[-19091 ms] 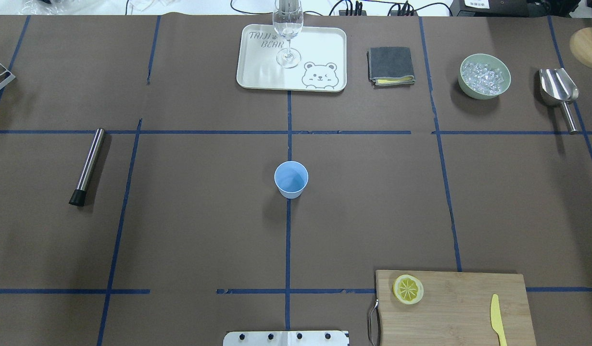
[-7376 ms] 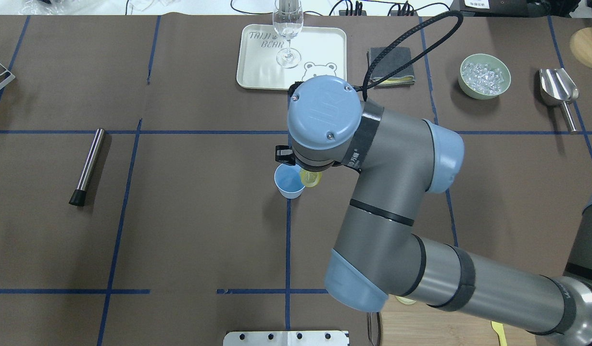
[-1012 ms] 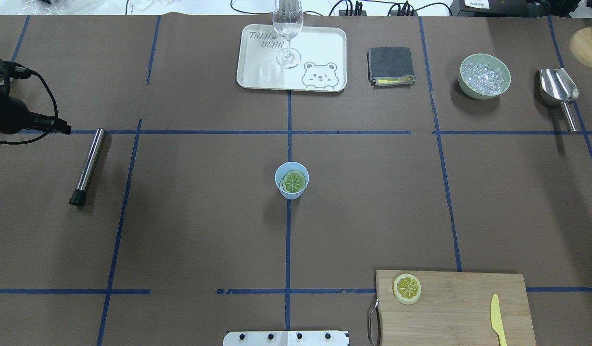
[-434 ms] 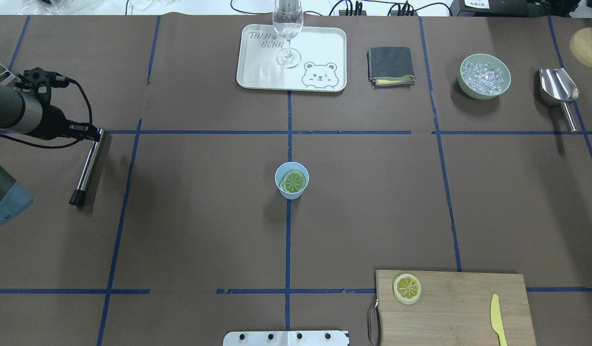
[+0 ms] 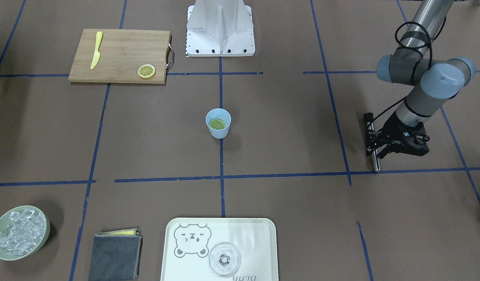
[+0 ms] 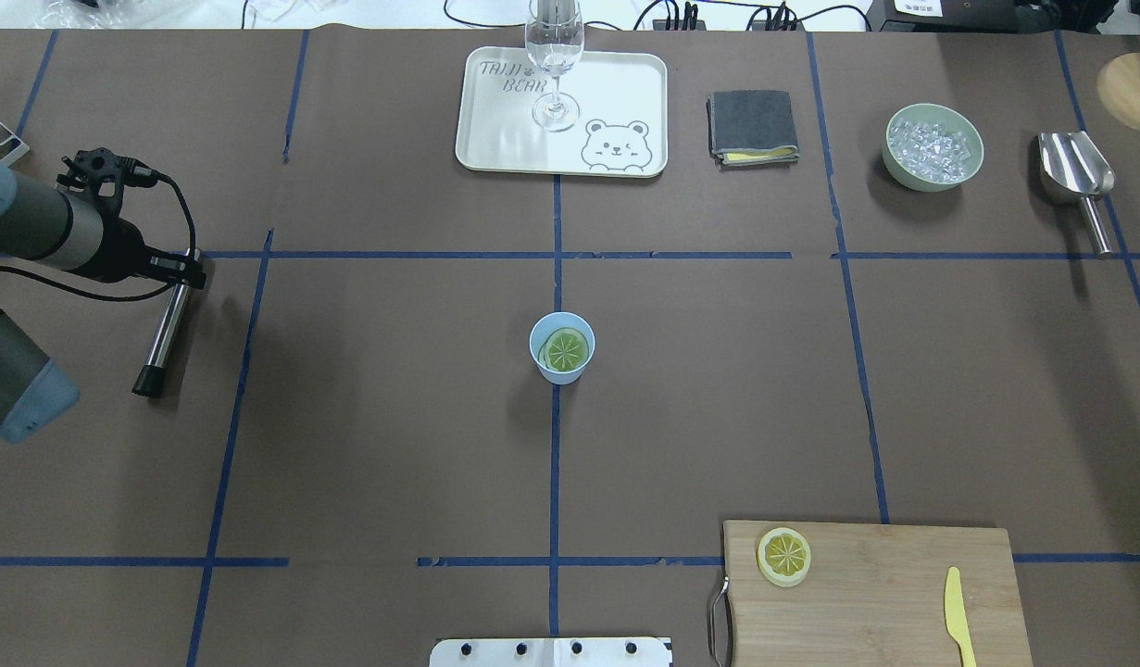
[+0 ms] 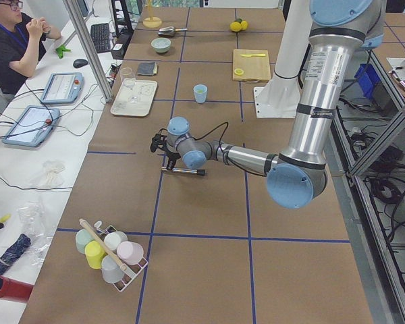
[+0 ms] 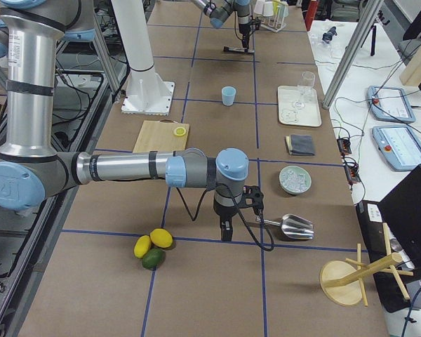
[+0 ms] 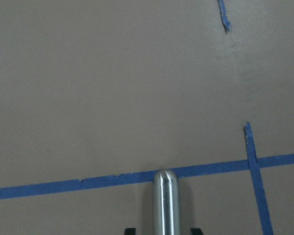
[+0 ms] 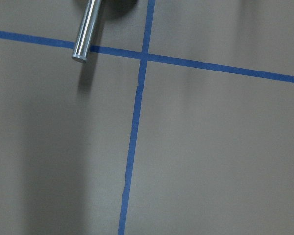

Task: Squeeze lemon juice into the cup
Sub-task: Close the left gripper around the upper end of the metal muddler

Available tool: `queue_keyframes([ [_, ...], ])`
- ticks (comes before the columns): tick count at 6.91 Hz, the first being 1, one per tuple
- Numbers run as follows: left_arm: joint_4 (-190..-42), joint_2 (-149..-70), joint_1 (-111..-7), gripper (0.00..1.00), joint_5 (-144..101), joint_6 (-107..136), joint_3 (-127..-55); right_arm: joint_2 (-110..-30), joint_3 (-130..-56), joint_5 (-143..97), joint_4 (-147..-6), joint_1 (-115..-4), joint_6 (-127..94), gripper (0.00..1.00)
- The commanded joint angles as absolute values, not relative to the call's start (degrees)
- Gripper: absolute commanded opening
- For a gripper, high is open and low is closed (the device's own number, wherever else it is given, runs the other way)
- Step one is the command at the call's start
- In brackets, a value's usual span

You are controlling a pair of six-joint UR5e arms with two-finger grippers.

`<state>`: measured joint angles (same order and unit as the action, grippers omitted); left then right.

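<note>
Lemon sits well apart from my left gripper, whose fingers are spread astride a steel rod's end. A brown, blue-taped table lies beneath. Yellow-rimmed, pale segmented face up, the slice lies inside the light-blue cup, to that gripper's right. My right gripper is spread open.

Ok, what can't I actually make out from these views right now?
- Cup: any juice is hidden under the lemon in both table views.
- Left pincer: the wrist view's bottom edge cuts its fingers; only tips show, flanking the steel rod.
</note>
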<state>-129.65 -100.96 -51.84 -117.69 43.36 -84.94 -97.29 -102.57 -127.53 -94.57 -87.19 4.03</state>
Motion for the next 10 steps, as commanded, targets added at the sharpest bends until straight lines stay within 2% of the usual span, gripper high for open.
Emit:
queue_keyframes([
  [1,-129.6,-100.9,-51.8,0.49,-117.7,42.6,-84.7,-97.3,-102.6,-127.5,-94.6,-87.2,4.0,1.0],
  [9,-130.0,-100.5,-51.7,0.43,-117.8,42.6,-83.8,-97.2,-102.7,-127.4,-94.6,-87.2,4.1,1.0],
  [10,-130.1,-100.5,-51.7,0.16,-117.8,42.6,-83.9,-97.2,-102.7,-127.5,-94.6,-87.2,4.0,1.0],
])
